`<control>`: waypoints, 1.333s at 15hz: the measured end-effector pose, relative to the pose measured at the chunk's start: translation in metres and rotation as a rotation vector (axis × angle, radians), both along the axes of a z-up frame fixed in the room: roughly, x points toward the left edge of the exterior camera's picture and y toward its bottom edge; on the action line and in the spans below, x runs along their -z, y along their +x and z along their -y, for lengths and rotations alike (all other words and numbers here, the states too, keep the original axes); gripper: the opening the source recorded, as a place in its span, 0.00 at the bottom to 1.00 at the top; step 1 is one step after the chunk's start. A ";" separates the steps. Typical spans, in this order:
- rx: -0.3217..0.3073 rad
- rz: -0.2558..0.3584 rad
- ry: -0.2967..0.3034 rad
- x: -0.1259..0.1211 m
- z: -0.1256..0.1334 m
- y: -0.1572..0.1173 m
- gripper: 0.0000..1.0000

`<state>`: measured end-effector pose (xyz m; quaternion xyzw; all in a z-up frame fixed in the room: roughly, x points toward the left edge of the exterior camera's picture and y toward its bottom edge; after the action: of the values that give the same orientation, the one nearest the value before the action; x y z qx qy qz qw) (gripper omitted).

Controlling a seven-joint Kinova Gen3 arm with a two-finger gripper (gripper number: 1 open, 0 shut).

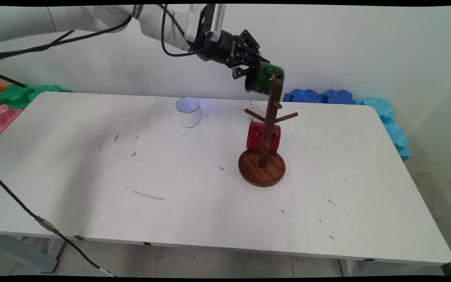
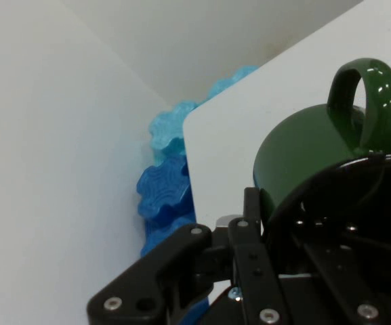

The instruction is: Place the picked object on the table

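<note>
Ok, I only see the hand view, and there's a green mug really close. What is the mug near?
Observer: The tool holds the green mug tilted, up beside the top of a wooden mug tree that your view barely catches.
Operator: Is anything on that tree?
Observer: Yes, a red mug sits low on it, behind the post and just above the round base.
Operator: Are there more mugs?
Observer: One more. A white mug stands upright on the table, well apart from the tree, to its left in the main view.
</note>
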<state>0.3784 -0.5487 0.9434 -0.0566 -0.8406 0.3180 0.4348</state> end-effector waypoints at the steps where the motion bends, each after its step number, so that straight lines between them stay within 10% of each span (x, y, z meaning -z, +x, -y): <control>1: -0.007 -0.001 -0.002 -0.002 0.002 0.001 0.00; 20: -0.223 0.066 0.121 -0.028 -0.010 0.060 0.00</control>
<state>0.4381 -0.5386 0.9710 0.0532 -0.8730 0.3113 0.3716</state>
